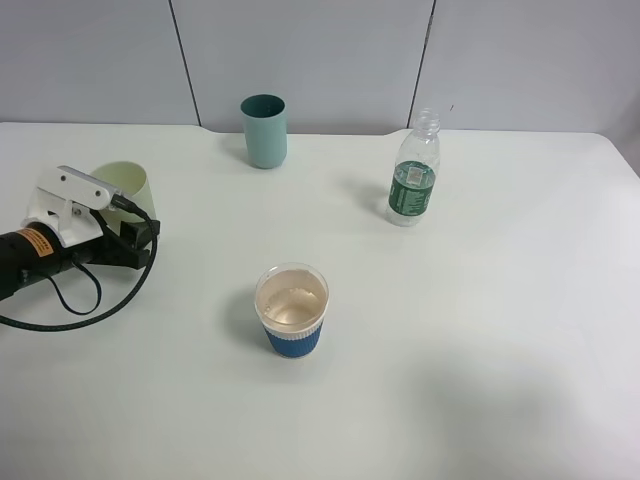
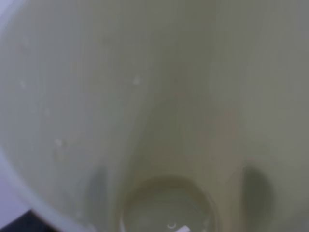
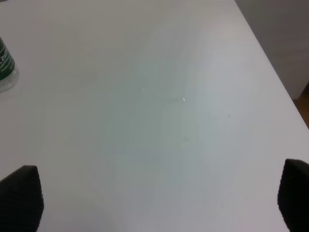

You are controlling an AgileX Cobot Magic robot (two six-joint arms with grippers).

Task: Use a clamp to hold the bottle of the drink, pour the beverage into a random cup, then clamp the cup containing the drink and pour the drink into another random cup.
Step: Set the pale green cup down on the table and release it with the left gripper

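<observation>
- Left gripper (image 1: 112, 205): sits at the far left of the counter (image 1: 480, 340) in the exterior high view. Its arm is cut off by the frame edge. The jaws are clamped on the pale yellow-green tumbler (image 1: 128, 186); their contact faces are hidden behind the white plates and the tumbler wall.
- Pale yellow-green tumbler: mostly hidden by the gripper body; only the rim and one side wall show. It appears upright or nearly so, though the exact lean cannot be read. The left wrist view is filled by its blurred inside (image 2: 159, 96), with the bottom (image 2: 169, 205) visible; whether any liquid remains there cannot be made out.
- Teal tumbler (image 1: 264, 131): stands upright at the far edge of the counter, mouth up, well apart from the other items.
- Blue-sleeved paper cup (image 1: 292, 310): stands upright near the counter centre, long axis vertical, mouth up. Clear liquid (image 1: 291, 304) lies inside it.
- Bottle (image 1: 414, 170): stands upright right of centre, capless neck pointing up. In the right wrist view only a sliver of its label (image 3: 5, 65) shows at the frame edge.
- Right gripper (image 3: 157, 198): outside the exterior high view. The wrist view shows only two dark fingertips (image 3: 21, 195) at opposite frame edges, jaws wide apart, nothing between them.
</observation>
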